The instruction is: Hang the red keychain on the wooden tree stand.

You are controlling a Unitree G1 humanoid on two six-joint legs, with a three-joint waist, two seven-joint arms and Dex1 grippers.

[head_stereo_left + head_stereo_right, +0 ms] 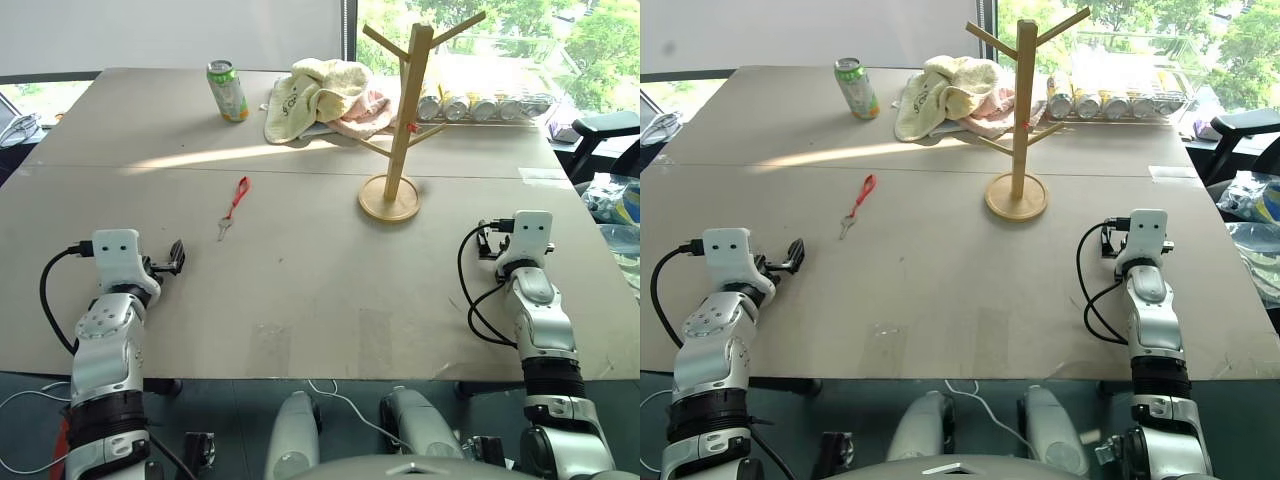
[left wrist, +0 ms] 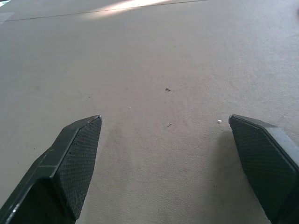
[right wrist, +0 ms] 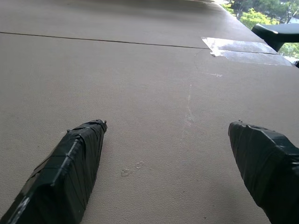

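The red keychain (image 1: 237, 200) lies flat on the table left of centre, with its small silver key (image 1: 223, 229) at the near end. The wooden tree stand (image 1: 405, 120) stands upright on its round base (image 1: 389, 197) right of centre, pegs angled up. My left gripper (image 2: 164, 119) hovers low over bare table near the front left, open, well short of the keychain, its fingers (image 1: 176, 258) empty. My right gripper (image 3: 168, 124) is open over bare table at the front right, nearer than the stand, with nothing between its fingers.
A green drink can (image 1: 228, 90) and a crumpled yellow and pink towel (image 1: 320, 95) sit at the back. A row of cans (image 1: 480, 105) lines the far right edge. Clear tape (image 3: 243, 46) is stuck on the table. A tiny red tag (image 1: 412, 127) hangs on the stand.
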